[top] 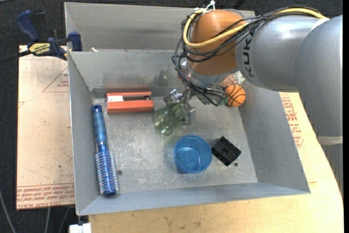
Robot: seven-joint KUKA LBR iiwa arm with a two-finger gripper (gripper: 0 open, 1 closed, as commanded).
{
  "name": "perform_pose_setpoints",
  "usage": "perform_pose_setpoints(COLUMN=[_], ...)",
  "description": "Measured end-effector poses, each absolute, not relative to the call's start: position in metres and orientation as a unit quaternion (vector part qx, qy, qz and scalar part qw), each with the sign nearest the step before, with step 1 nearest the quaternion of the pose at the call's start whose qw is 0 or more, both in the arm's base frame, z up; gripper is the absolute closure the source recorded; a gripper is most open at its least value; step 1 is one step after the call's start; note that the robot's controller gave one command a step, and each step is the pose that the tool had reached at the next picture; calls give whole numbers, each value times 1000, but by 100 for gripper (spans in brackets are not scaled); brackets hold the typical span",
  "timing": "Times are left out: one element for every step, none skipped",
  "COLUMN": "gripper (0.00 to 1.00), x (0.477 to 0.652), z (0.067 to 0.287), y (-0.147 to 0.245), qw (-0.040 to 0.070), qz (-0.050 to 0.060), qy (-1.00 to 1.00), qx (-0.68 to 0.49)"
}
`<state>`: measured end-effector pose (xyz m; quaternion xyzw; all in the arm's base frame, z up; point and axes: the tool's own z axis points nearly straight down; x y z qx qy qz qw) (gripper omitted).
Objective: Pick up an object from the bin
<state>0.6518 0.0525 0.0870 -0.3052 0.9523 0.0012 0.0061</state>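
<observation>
I reach into the bin (82,133) from the right, and my gripper (181,105) hangs low near the middle of the floor, right over a pale green, see-through thing (166,120) that lies tilted there, perhaps a small plastic bottle or toy, though its outline is too faint for me to be sure. My jaws look open: their metal fingers show below my own wrist, its orange cover and its cables from this angle. I judge the green thing the likeliest pick because it sits directly under me, in the open, with bare floor on most sides. The orange stapler-like block (130,102) lies just beside it to the left, against the foot of the back wall, close enough to be nudged if I come down crooked. A blue cup (192,154) sits near, toward the front, with a small black piece (226,150) beside it. A little orange ball (235,95) rests by my wrist on the right, and a blue hairbrush (102,150) lies along the left wall, well apart.
</observation>
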Motion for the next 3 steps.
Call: perform_pose_setpoints(gripper=[100,100,100], x=[651,654,654], z=[107,121,129], y=[53,53,53], qw=[5,10,10], qz=[2,1,1], qy=[952,952,952], qx=[-305,-305,-304])
